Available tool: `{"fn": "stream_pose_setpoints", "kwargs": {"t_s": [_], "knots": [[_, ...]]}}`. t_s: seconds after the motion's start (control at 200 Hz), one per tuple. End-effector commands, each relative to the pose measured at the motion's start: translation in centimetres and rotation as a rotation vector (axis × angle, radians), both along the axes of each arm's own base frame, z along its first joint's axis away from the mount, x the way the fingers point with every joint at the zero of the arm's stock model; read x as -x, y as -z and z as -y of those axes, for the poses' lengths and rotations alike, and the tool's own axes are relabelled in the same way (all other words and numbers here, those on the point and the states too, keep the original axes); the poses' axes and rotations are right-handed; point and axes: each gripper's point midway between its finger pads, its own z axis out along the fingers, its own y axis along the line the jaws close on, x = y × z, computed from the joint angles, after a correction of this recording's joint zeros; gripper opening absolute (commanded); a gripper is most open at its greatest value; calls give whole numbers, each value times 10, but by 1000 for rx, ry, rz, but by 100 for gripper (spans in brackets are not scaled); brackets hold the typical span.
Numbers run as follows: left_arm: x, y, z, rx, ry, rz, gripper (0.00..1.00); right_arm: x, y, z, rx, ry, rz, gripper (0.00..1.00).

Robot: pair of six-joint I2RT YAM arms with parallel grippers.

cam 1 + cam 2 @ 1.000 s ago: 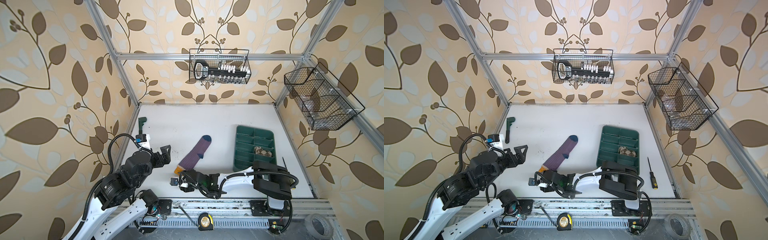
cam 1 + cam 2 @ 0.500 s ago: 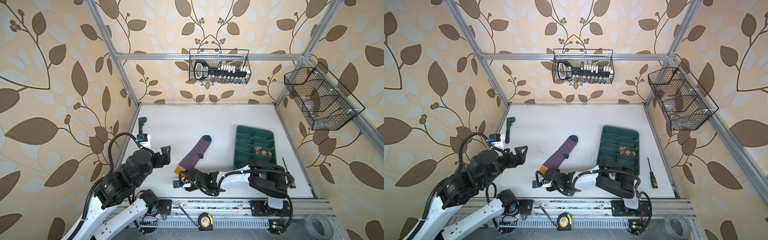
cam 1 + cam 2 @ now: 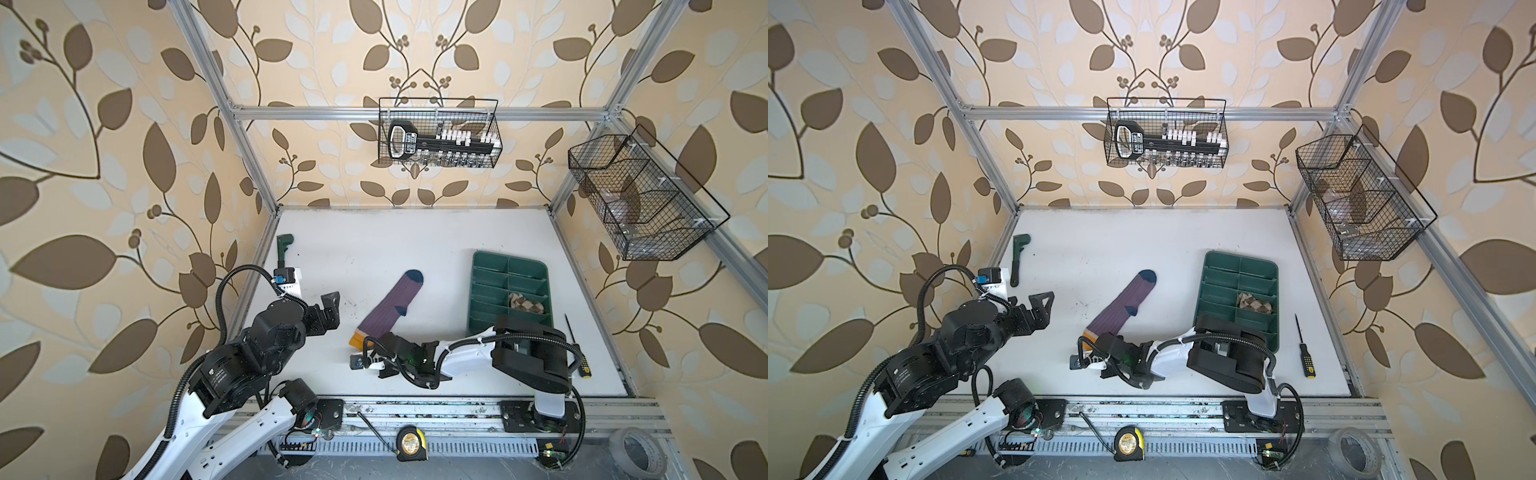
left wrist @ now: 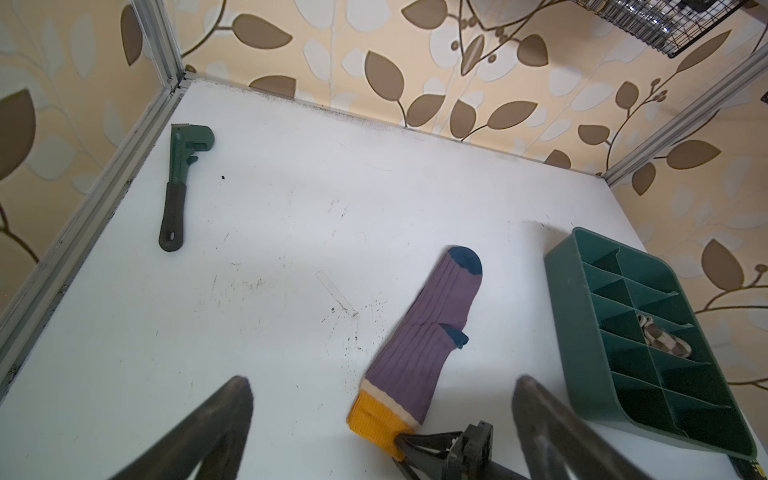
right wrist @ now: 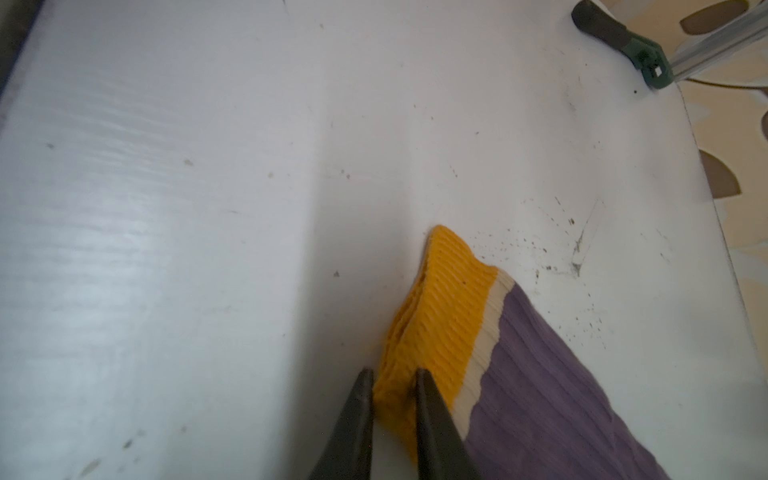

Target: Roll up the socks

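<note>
A: Right gripper (image 5: 390, 374) status?
B: Almost closed, pinching a corner of the yellow cuff (image 5: 449, 307) on the purple sock (image 3: 392, 307). Knit bunched between the fingers (image 5: 353, 415), cuff puckered up slightly off the table (image 3: 395, 241) at the pinch.
A: Sock position?
B: Mid-table, a little toward the near side. Laid out flat on a diagonal: navy toe far and right, cuff near and left, navy heel poking out on the right. Not rolled yet.
A: Second sock?
B: Beige argyle sock (image 3: 524, 301) bundled inside the green tray (image 3: 511, 261), right-hand column, about midway along. Tray sitting right of the purple sock, not touching it.
A: Left gripper (image 3: 328, 309)?
B: Spread wide, nothing held. Raised above the table, left of the purple sock, no contact.
A: Anything else on the table?
B: Green wrench (image 3: 284, 249) far left, beside the frame rail, well apart from both socks. Screwdriver (image 3: 575, 351) just right of the tray, near the table's right edge.
</note>
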Motion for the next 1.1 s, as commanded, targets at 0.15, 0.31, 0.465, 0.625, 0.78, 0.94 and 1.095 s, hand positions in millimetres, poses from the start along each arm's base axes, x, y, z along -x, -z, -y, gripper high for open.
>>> {"fn": "stream_pose_setpoints", "kwargs": {"t_s": [0.15,0.31,0.465,0.625,0.78,0.94,1.095], "knots": [[-14,-9,12,-66,39,7,99,9,21,47,72,42,-185,7],[-19,-8,30,-108,136,-19,99,23,4,74,50,15,-310,6],[-13,-14,69,-147,402,29,99,50,-7,107,65,-40,-474,4],[0,-21,104,-329,749,158,89,51,-22,120,8,4,-583,2],[1,-4,115,-580,952,301,87,32,-26,125,-57,81,-689,2],[7,53,121,-828,1139,357,78,25,-21,123,-60,117,-868,0],[25,112,130,-1023,1236,358,84,22,-15,122,-49,152,-975,0]]}}
